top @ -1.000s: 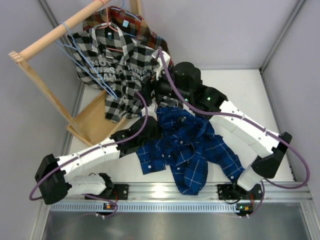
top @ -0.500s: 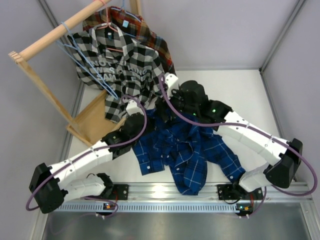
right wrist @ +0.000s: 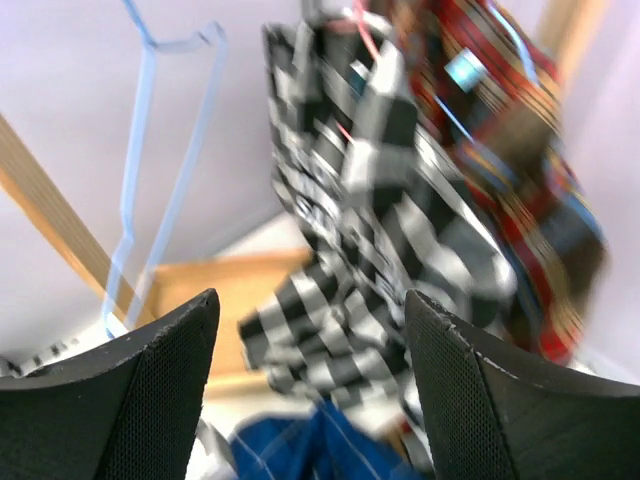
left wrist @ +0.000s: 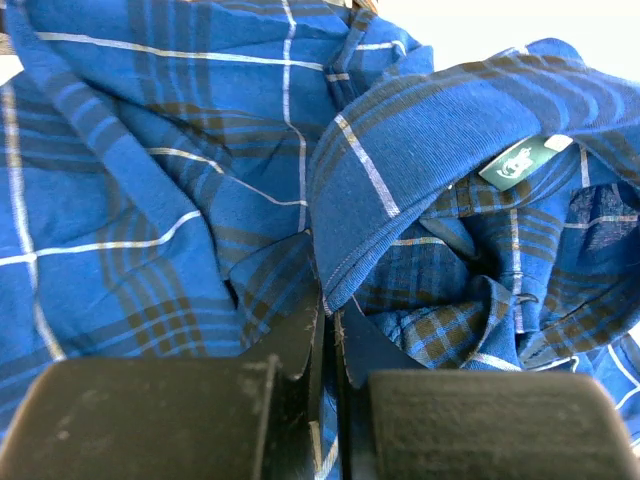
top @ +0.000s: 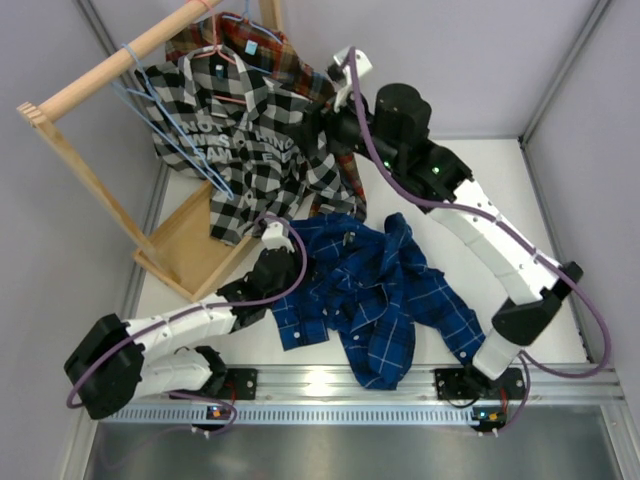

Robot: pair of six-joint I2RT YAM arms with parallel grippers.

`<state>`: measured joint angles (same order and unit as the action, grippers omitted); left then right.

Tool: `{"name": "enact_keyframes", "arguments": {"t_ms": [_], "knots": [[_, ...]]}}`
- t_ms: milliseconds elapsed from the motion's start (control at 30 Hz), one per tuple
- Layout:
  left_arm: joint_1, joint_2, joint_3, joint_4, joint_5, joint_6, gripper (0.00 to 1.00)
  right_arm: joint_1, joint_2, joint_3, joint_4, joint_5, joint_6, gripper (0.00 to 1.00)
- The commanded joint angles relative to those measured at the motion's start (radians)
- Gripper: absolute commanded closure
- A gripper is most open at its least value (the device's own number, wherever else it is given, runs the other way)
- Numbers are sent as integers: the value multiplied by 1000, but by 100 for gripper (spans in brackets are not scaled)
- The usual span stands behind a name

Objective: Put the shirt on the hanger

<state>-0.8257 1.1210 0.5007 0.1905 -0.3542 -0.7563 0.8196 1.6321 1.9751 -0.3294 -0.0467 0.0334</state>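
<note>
The dark blue plaid shirt (top: pixel 375 290) lies crumpled on the table. My left gripper (top: pixel 287 258) sits at its left upper edge. In the left wrist view the gripper (left wrist: pixel 328 312) is shut on a fold of the shirt (left wrist: pixel 180 160) by the collar, near a green label (left wrist: pixel 515 162). My right gripper (top: pixel 330 115) is raised at the back, open and empty (right wrist: pixel 310 300), facing the hanging shirts. Thin light-blue hangers (top: pixel 135 100) hang on the wooden rail; one shows in the right wrist view (right wrist: pixel 140 150), up and to the left of the fingers.
A black-and-white checked shirt (top: pixel 240 120) and a red-brown plaid shirt (top: pixel 290 60) hang on the wooden rack (top: pixel 90 85), just in front of my right gripper. The rack's wooden base (top: pixel 190 245) lies left of the blue shirt. Grey walls enclose the table.
My right arm has left the blue shirt, rising and moving back to the hanging shirts with its gripper open. My left gripper has shifted slightly nearer, staying at the shirt's collar.
</note>
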Motion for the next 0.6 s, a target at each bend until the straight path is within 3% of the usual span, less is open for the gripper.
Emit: {"name": "enact_keyframes", "arguments": {"t_ms": [0, 267, 567], "knots": [[2, 40, -4, 168, 30, 31, 100, 65, 141, 170, -54, -38, -7, 28], [0, 114, -22, 244, 87, 14, 100, 171, 285, 303, -33, -22, -73, 29], [0, 158, -36, 276, 107, 9, 100, 190, 400, 426, -22, -39, -55, 33]]}}
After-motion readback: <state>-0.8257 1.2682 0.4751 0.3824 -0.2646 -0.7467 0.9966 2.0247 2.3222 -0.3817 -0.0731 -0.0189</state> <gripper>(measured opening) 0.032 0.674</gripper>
